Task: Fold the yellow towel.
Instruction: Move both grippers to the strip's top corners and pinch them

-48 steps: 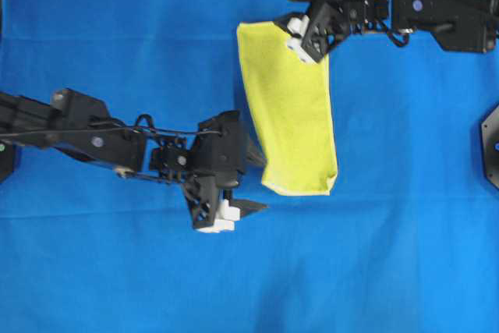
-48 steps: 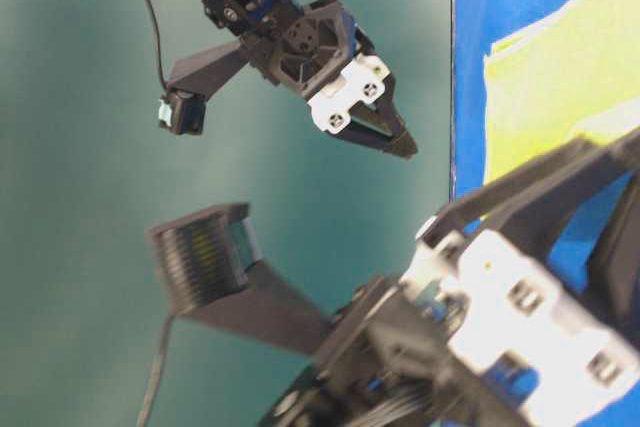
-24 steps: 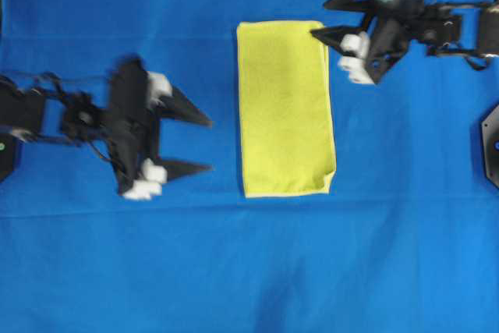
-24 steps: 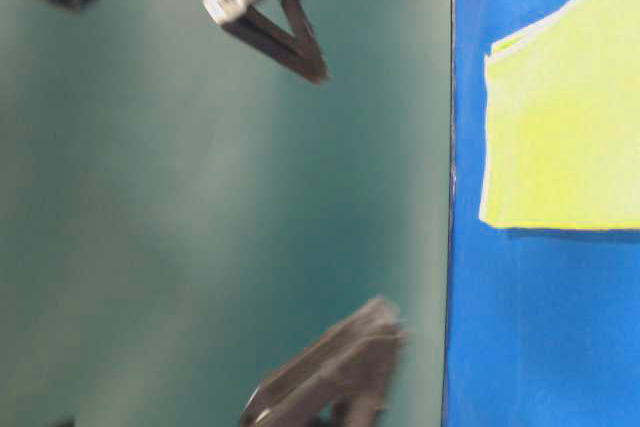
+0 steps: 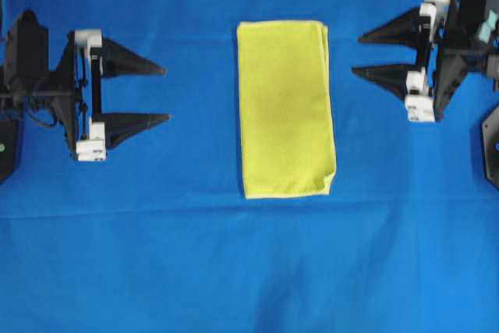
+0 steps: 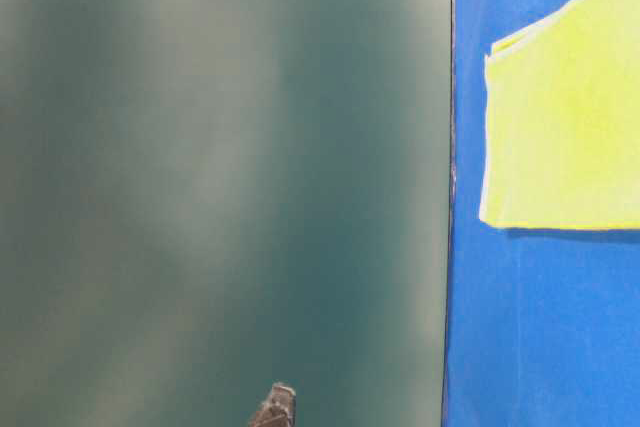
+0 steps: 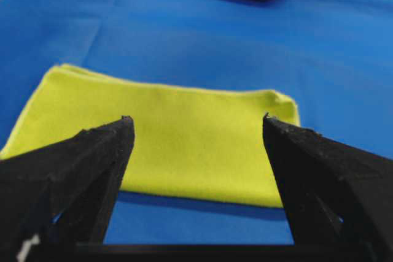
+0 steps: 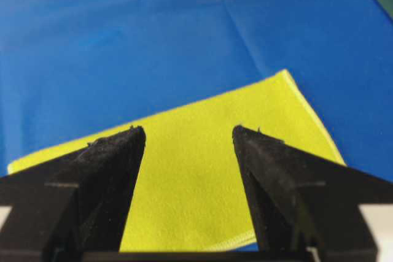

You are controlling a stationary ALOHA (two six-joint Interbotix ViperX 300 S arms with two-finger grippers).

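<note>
Yellow towel lies folded into a tall rectangle at the middle of the blue cloth, nothing touching it. Left gripper waits well off to the left, fingers spread wide and empty. Right gripper mirrors it at the far right, also spread. No writing is readable anywhere. Table-level and right wrist views show a green wall.
</note>
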